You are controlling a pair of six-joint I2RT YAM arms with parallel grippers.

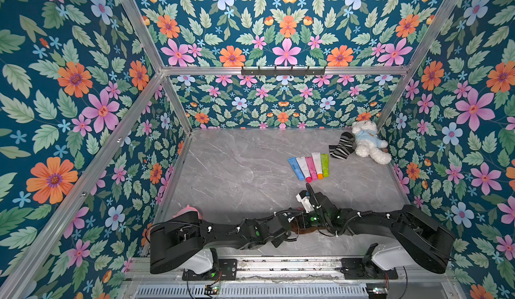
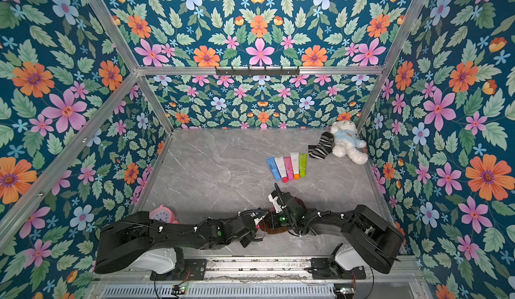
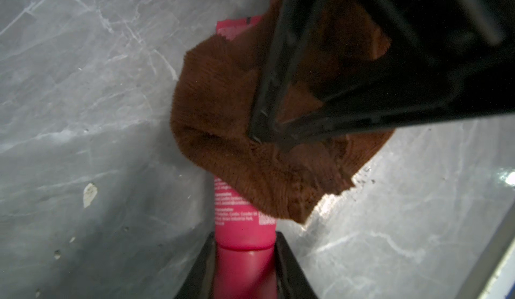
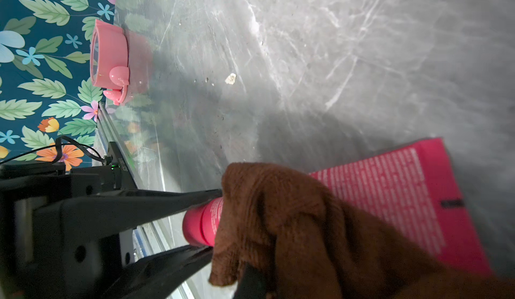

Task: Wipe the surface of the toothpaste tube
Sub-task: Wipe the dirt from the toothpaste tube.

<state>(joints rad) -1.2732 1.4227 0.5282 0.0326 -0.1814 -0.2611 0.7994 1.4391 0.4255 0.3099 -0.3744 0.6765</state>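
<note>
Brown cloth (image 3: 237, 150) lies bunched over the middle of the pink tube (image 3: 242, 228) at the near edge of the table (image 1: 237, 172), between the two arms. The left gripper (image 3: 245, 255) is clamped on the tube's cap end, one jaw on each side. The right gripper (image 3: 262, 136) is closed on the cloth, pinching a fold and holding it down against the tube's printed face. In both top views the arms hide most of this, with only a sliver of cloth (image 1: 303, 230) showing beneath them.

As a judgement, the wipe is under way but not finished. The cloth covers the midsection only. The flat crimped end and the shoulder by the cap are bare, and the face turned to the table looks unreached. How much has already been rubbed cannot be told. Whether the flat end rests on the table is also unclear.

A pink clock (image 2: 163, 214) stands near the left arm. Farther back lies a row of five tubes (image 1: 309, 166), well apart from the work. Behind them, in the far right corner, are a striped sock (image 1: 341, 145) and a teddy bear (image 1: 367, 141).
</note>
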